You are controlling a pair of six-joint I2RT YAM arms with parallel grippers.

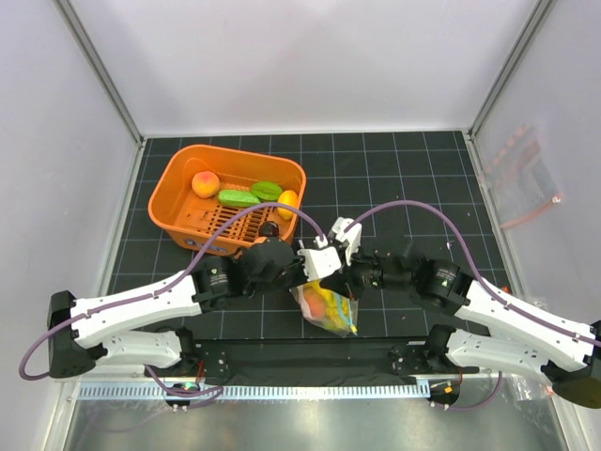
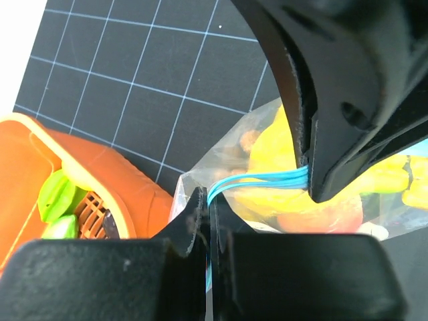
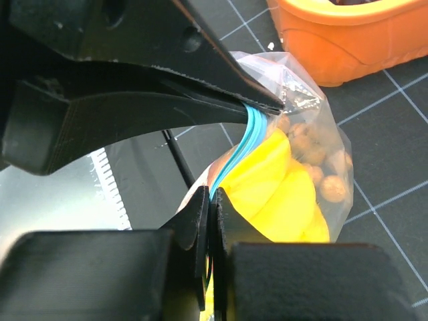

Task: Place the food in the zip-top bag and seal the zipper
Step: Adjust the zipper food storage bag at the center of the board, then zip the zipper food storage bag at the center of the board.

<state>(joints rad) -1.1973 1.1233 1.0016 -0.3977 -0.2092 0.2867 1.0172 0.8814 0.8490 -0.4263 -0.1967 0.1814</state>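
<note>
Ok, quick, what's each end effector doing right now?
Left end effector: closed on the teal zipper.
Right end effector: closed on the same teal zipper, further along it.

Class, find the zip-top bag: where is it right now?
The zip-top bag is at centre in the top view, just nearer than the orange basket, its zipper pinched by the left gripper and right gripper.

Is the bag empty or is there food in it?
Food is inside: a yellow piece, brown balls and something orange show through the clear bag.
</note>
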